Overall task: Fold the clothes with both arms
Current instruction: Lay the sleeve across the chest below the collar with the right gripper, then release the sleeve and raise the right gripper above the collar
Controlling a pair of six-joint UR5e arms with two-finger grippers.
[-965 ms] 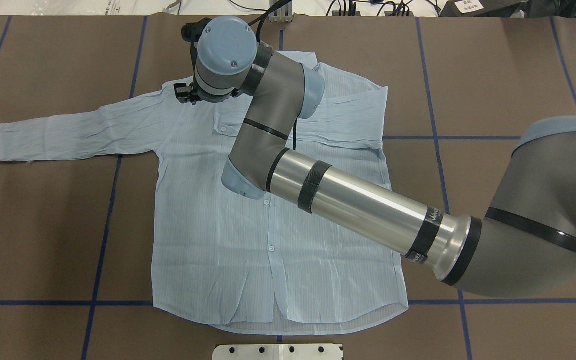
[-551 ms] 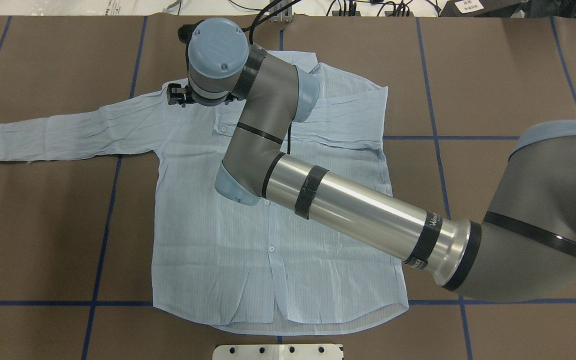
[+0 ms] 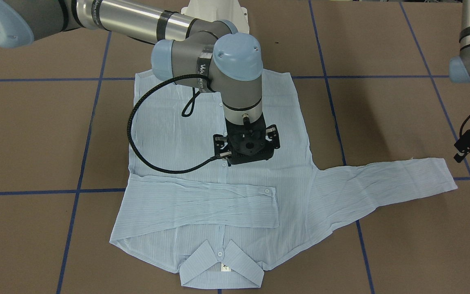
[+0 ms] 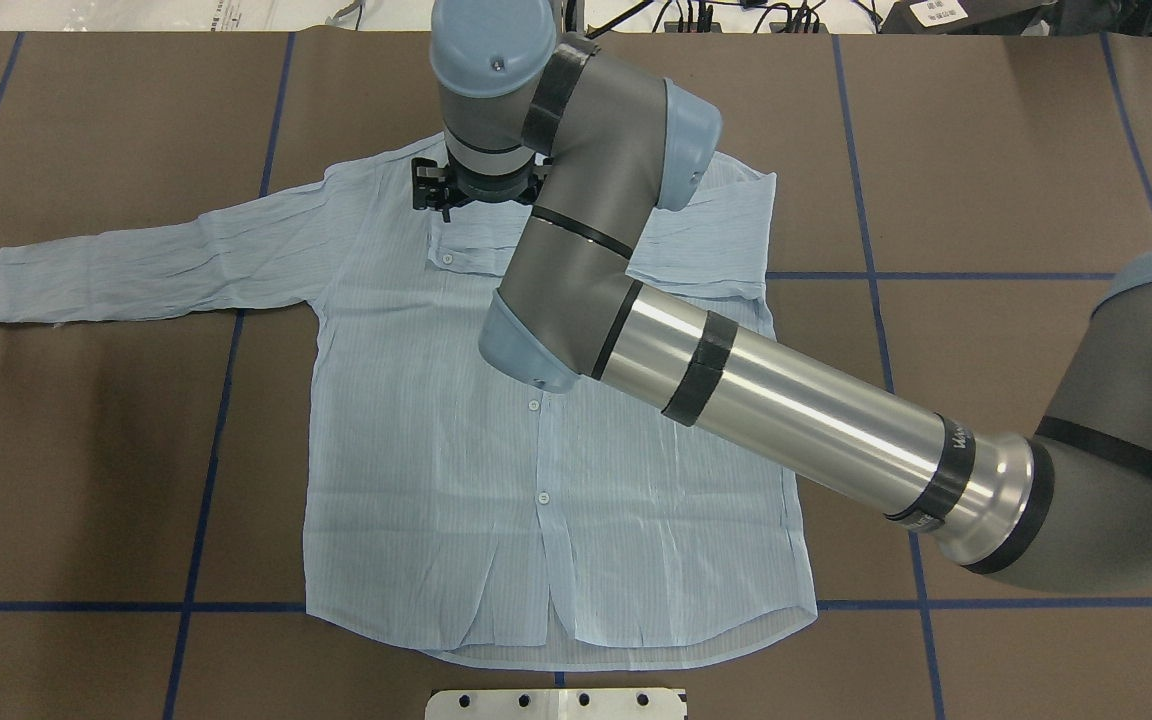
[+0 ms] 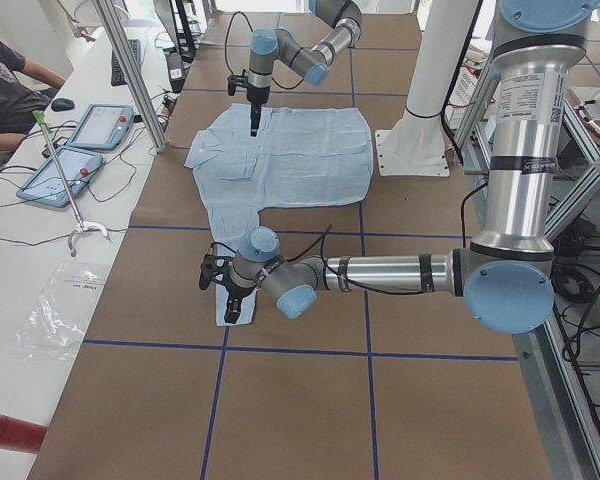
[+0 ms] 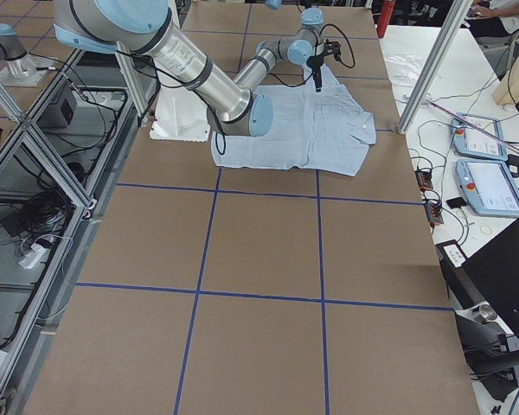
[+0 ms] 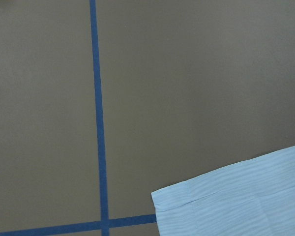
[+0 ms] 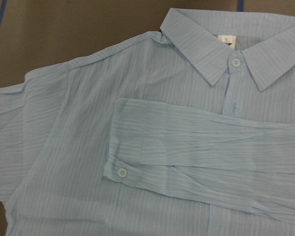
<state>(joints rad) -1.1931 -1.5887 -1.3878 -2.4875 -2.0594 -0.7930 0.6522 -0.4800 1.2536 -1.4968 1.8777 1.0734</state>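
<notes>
Visibly spread, the left fingers (image 3: 463,147) hover near the cuff of the outstretched sleeve (image 3: 386,179). The right fingers are hidden under the wrist of the right arm (image 3: 239,81), above the chest, so their gap cannot be told. The blue shirt (image 4: 436,480) lies flat on the bench (image 4: 986,150), one sleeve folded across.

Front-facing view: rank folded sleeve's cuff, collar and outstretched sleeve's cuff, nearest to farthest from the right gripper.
1. Pale blue buttoned cuff of folded sleeve, just below the right gripper.
2. Pointed collar, bottom centre.
3. Outstretched sleeve's cuff, far right.
</notes>
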